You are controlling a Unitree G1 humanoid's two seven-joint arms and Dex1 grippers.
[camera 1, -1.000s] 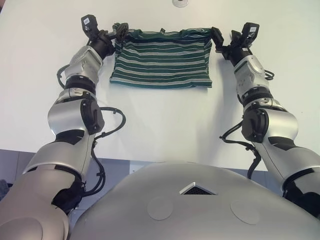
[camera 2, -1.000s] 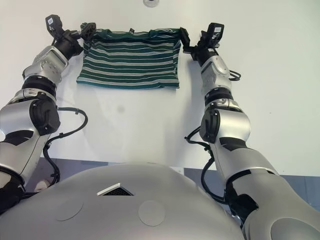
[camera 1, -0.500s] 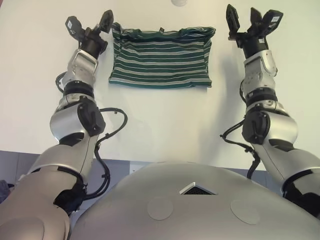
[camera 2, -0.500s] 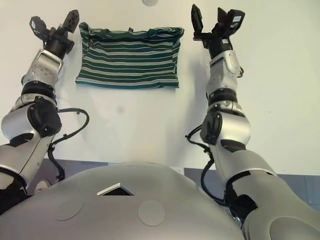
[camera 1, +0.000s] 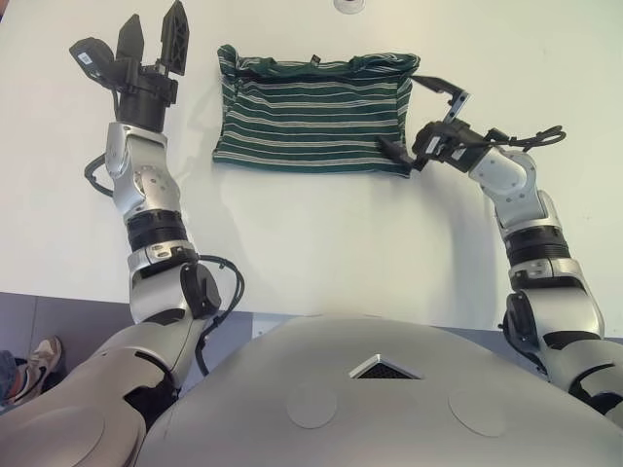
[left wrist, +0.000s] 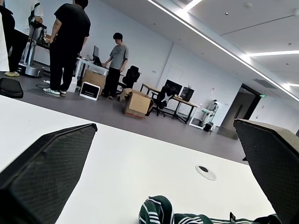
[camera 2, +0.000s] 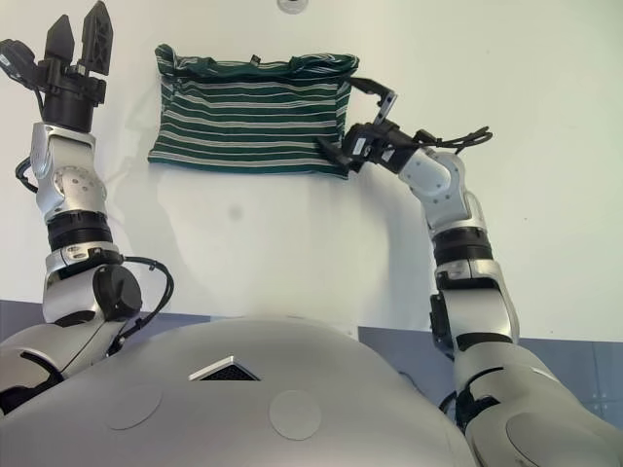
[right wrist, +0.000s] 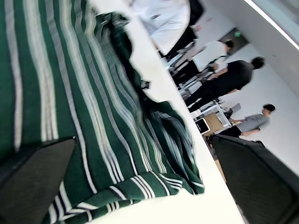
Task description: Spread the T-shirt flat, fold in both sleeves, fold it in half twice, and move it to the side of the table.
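The green, white-striped T-shirt lies folded into a rectangle at the far middle of the white table, its far edge bunched. My left gripper is raised to the left of the shirt's far left corner, open and holding nothing. In the left wrist view a bit of the shirt shows beyond the spread fingers. My right gripper is open at the shirt's right edge, one finger by the near right corner, the other by the far right corner. The right wrist view looks along the striped cloth.
A round grommet sits in the table at its far edge, behind the shirt. Bare table lies on both sides of the shirt and between it and the near edge.
Both grippers let go of the shirt's far corners. The left arm rose and swung left, away from the shirt. The right gripper came back down to the shirt's near right corner, still open.
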